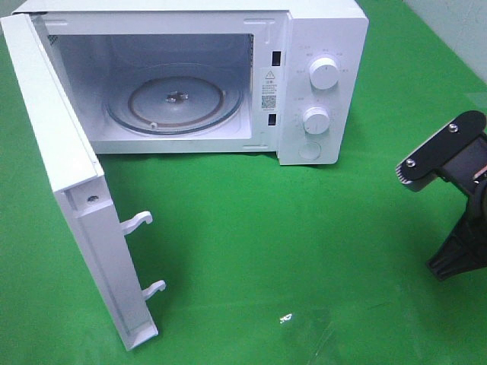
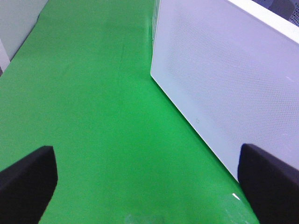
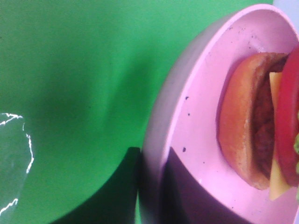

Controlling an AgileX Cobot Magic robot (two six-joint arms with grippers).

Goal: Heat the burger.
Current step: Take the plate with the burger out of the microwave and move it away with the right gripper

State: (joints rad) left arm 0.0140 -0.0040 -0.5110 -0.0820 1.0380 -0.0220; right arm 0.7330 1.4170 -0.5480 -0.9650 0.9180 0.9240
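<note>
The burger point(image 3: 250, 135) lies on a pink round plate point(image 3: 196, 116), close up in the right wrist view; its brown bun, patty, red tomato and yellow cheese show. The plate's rim runs straight into my right gripper point(image 3: 150, 196), which is shut on it over the green cloth. In the exterior high view only the right arm point(image 1: 456, 198) shows at the right edge; plate and burger are outside that picture. My left gripper point(image 2: 149, 186) is open, its black fingertips point(image 2: 28, 182) spread wide with nothing between them, beside the outer face of the microwave door point(image 2: 233, 79).
The white microwave point(image 1: 323, 46) stands at the back with its door point(image 1: 61, 175) swung wide open to the left. Its glass turntable point(image 1: 175, 99) is bare. Two knobs point(image 1: 325, 74) sit on its right panel. Green cloth point(image 1: 289, 251) covers the table in front.
</note>
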